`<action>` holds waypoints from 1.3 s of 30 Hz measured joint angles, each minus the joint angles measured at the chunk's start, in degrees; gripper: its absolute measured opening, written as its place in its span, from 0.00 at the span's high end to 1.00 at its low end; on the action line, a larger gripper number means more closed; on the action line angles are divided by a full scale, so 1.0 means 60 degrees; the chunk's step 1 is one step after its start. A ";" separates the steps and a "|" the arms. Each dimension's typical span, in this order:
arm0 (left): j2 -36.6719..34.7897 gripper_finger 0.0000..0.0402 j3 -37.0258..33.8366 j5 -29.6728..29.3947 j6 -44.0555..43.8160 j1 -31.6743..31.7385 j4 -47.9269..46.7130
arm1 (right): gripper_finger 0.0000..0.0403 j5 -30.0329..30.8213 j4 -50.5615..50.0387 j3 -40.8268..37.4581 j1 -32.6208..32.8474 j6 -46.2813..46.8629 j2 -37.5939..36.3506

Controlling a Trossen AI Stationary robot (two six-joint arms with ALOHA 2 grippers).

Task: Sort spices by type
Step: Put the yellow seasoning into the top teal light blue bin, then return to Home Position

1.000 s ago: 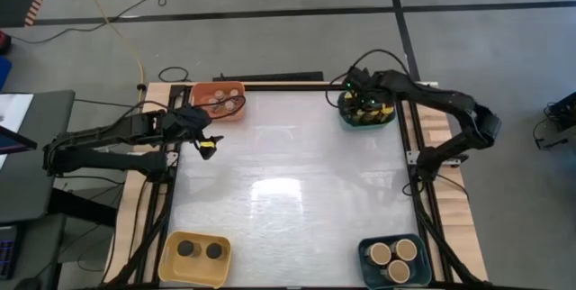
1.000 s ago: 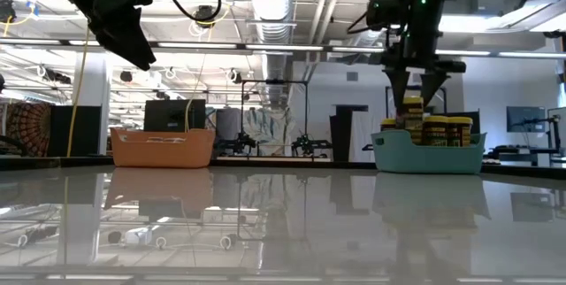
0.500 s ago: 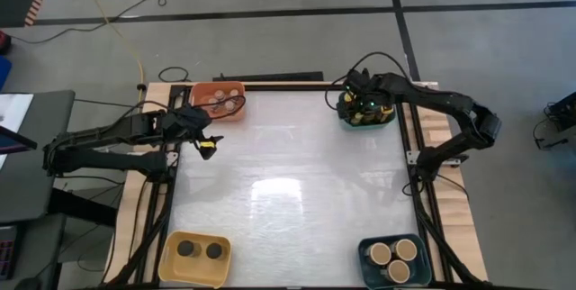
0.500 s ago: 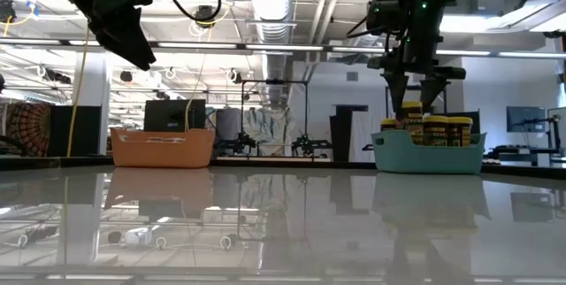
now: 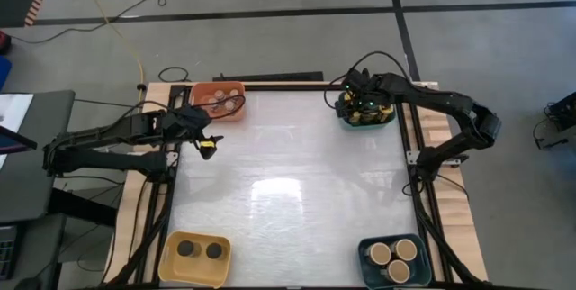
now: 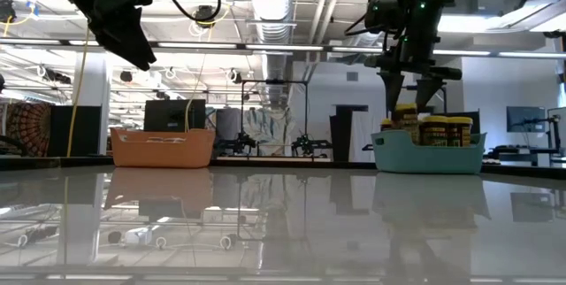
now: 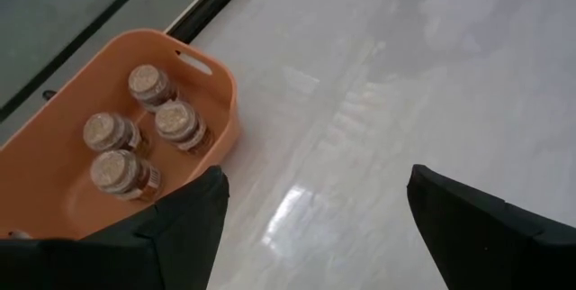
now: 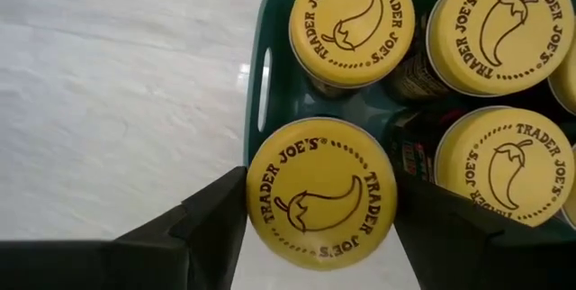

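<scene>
Glossy white desk (image 5: pixel 288 191), wide bare middle, bins only at the corners. Teal rectangular plastic bin (image 8: pixel 270 20) at a far corner holds yellow-lidded dark jars (image 8: pixel 508 24), partly cut off in the right wrist view. Right tool (image 8: pixel 319 213) hangs over it, fingers spread either side of one jar's lid, contact hard to judge. Left tool (image 7: pixel 310 227) gapes wide, empty, beside the orange rectangular plastic bin (image 7: pixel 54 177) with four small grey-topped jars (image 7: pixel 148 83).

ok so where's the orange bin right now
In the high view the orange bin sits at the table's far left corner, holding grey-topped jars, with the left claw hovering just beside it.
</scene>
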 joint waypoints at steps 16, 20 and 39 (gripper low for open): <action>-0.1441 0.19 -0.2320 0.0784 0.0886 -0.0435 0.4493 | 0.29 0.0020 0.0068 0.0011 0.0292 0.0579 -0.0921; -0.2492 0.19 -0.4090 0.0771 0.0585 -0.0797 0.6931 | 0.29 0.0144 0.0236 0.0014 0.0984 0.0447 -0.1830; -0.5695 0.19 -0.7442 0.1088 0.1920 -0.3045 1.0318 | 0.29 0.0148 0.0752 0.0018 0.2844 0.0514 -0.3007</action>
